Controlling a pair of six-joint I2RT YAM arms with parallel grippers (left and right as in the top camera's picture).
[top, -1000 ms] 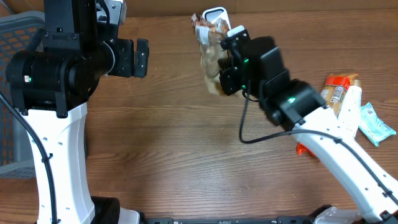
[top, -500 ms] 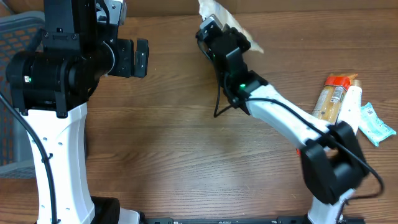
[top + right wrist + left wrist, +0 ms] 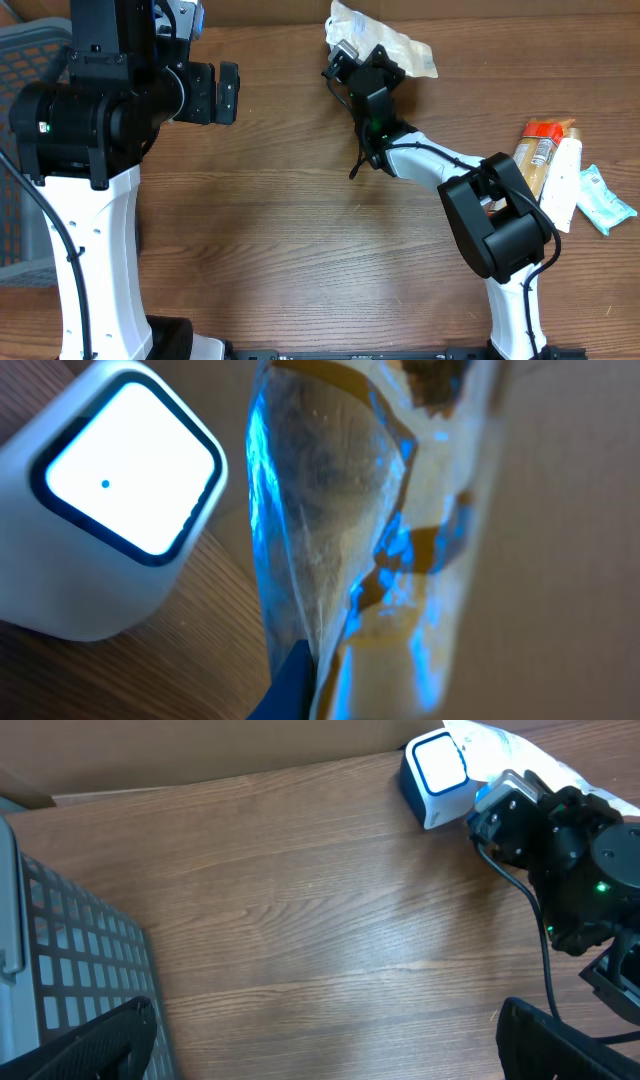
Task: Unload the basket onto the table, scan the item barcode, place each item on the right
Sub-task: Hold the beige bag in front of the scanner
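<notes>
Wooden table (image 3: pixel 300 250), brown grain, bearing all that follows.

Left arm (image 3: pixel 90 130), black and white, raised over the table's left side. The left gripper (image 3: pixel 325 1010) has its fingers spread wide apart, with nothing between them.

Right arm (image 3: pixel 470 180), white links with black joints, reaching to the table's far edge. The right gripper (image 3: pixel 347 52) is clamped tight on the packet.

Grey mesh basket (image 3: pixel 25 60), at the left edge, beside the left arm.

Packet (image 3: pixel 395 45), clear crinkled film with brown-and-gold print. It is held up at the far edge just beside the scanner, and blue glints show across the film in the right wrist view.

Scanner (image 3: pixel 437 775), a small white block with a lit, blue-rimmed square face, standing on the wood next to the packet.

Orange-topped bottle (image 3: pixel 535 150), white tube (image 3: pixel 562 180) and teal sachet (image 3: pixel 605 200), grouped at the right edge, well apart from the scanner.
</notes>
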